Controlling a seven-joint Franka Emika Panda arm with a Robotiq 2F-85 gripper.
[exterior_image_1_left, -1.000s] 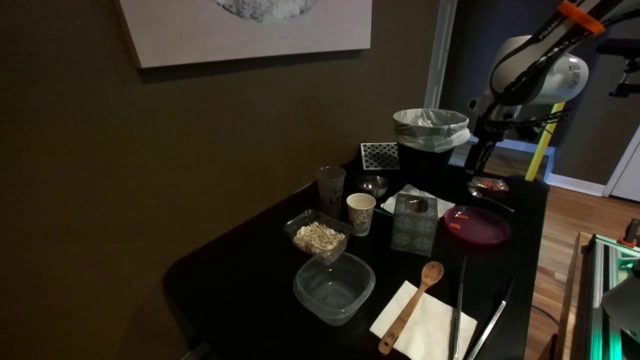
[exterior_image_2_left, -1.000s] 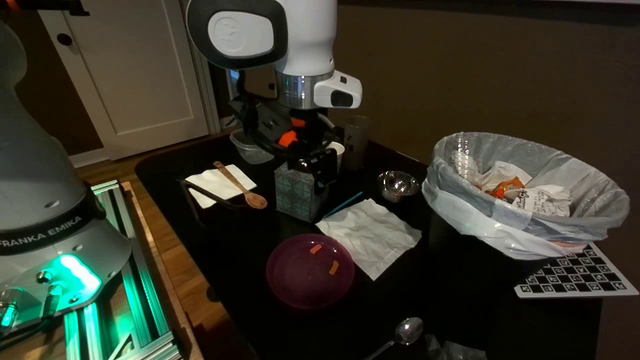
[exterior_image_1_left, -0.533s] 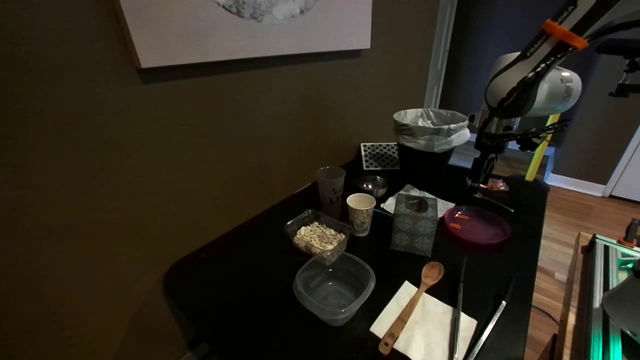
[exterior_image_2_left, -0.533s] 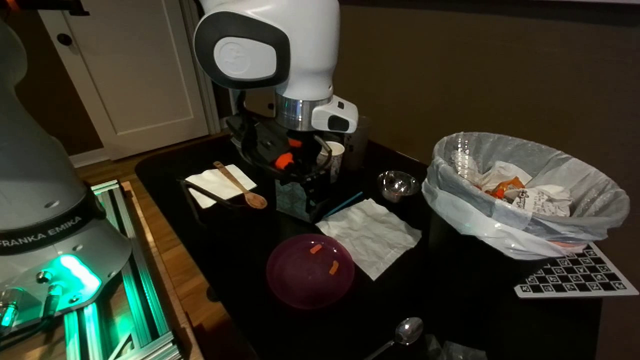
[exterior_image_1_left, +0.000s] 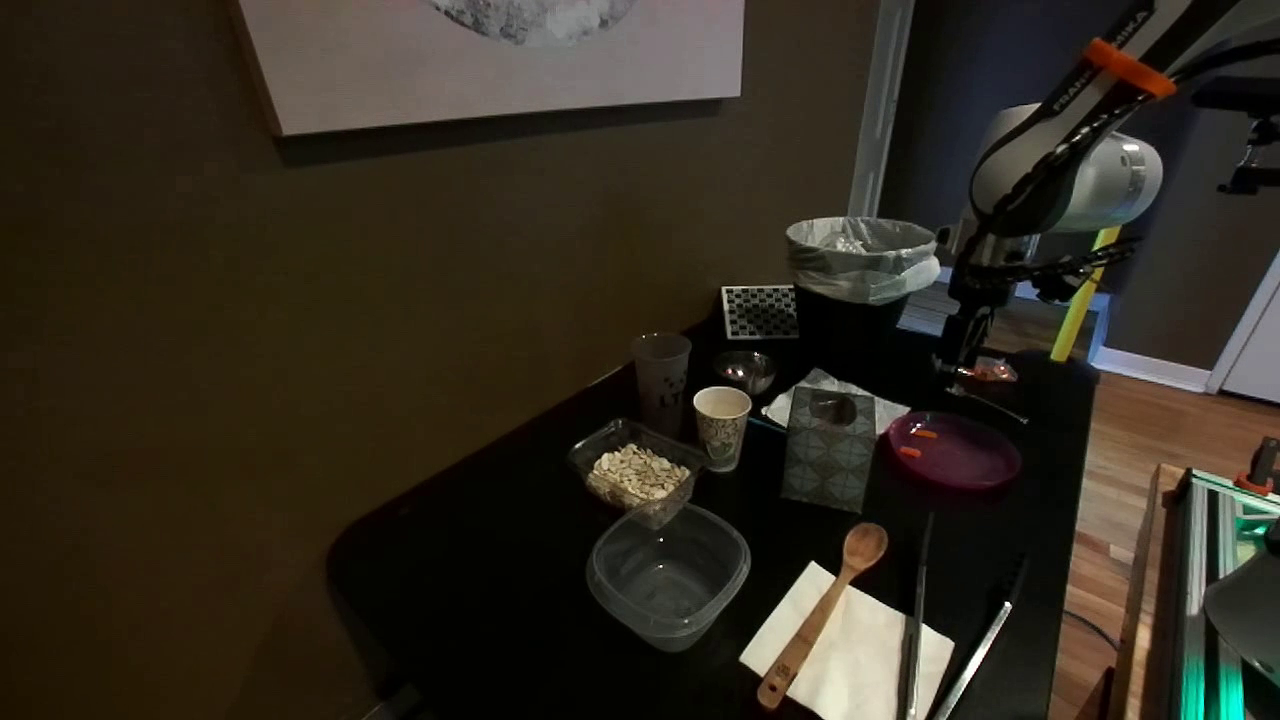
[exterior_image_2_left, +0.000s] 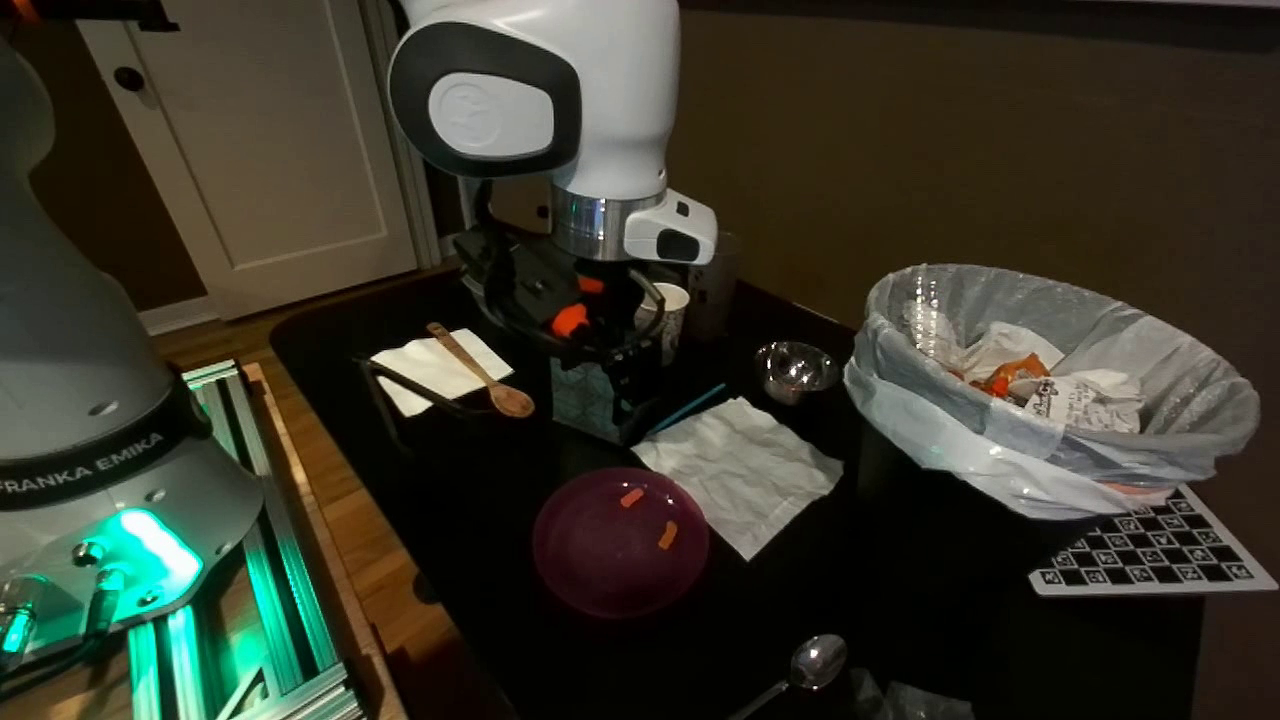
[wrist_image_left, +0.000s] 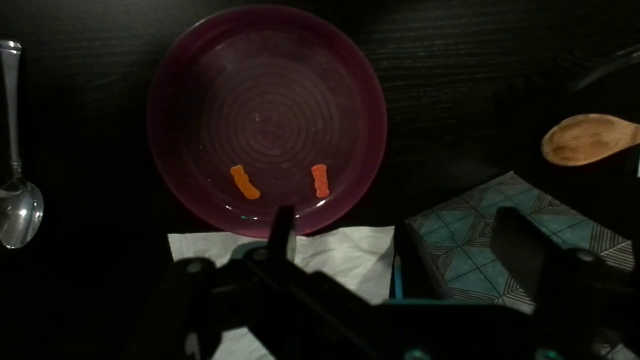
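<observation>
My gripper (wrist_image_left: 396, 214) is open, with nothing held between its fingers. It points down over the black table; it also shows in both exterior views (exterior_image_1_left: 955, 375) (exterior_image_2_left: 625, 395). In the wrist view its right finger overlaps the blue-grey patterned tissue box (wrist_image_left: 475, 240). Its left finger overlaps a crumpled white napkin (wrist_image_left: 345, 250) and the near rim of a purple plate (wrist_image_left: 270, 120). Two candies, one orange (wrist_image_left: 245, 182) and one reddish (wrist_image_left: 320, 181), lie on the plate. A blue pencil-like stick (wrist_image_left: 398, 280) lies between napkin and box. In an exterior view the gripper partly hides the tissue box (exterior_image_2_left: 585, 395).
A lined trash bin (exterior_image_2_left: 1000, 470) and a metal bowl (exterior_image_2_left: 795, 372) stand beyond the napkin. A metal spoon (wrist_image_left: 21, 212), wooden spoon (exterior_image_1_left: 825, 615) and tongs (exterior_image_1_left: 975, 660) lie about. A paper cup (exterior_image_1_left: 722, 430), plastic cup (exterior_image_1_left: 661, 380), oats container (exterior_image_1_left: 640, 475) and clear tub (exterior_image_1_left: 668, 580) stand near the wall.
Between one second and half a second ago my gripper moved down toward the table. Since then it looks still. The objects on the table have not moved.
</observation>
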